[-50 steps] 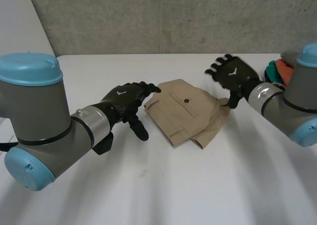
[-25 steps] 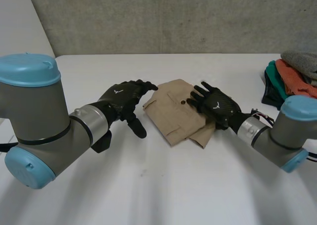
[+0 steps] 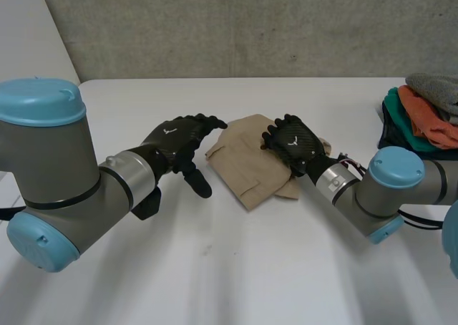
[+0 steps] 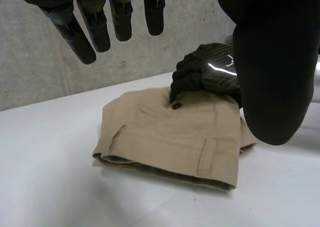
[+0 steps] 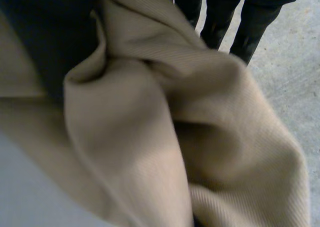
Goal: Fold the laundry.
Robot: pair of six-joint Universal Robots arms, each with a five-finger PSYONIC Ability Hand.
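Pressing down on the folded tan garment (image 3: 243, 169) with the right hand (image 3: 295, 143), fingers curled into the cloth by its button and bunching a fold up against the palm. Holding the left hand (image 3: 179, 140) just beside the garment's left edge, fingers spread and relaxed, gripping nothing. Resting near the middle of the white table (image 3: 236, 268), waistband edge and belt loop turned toward the left hand. Stacked well apart at the table's right end: a pile of clothes (image 3: 422, 117), teal, orange and grey.
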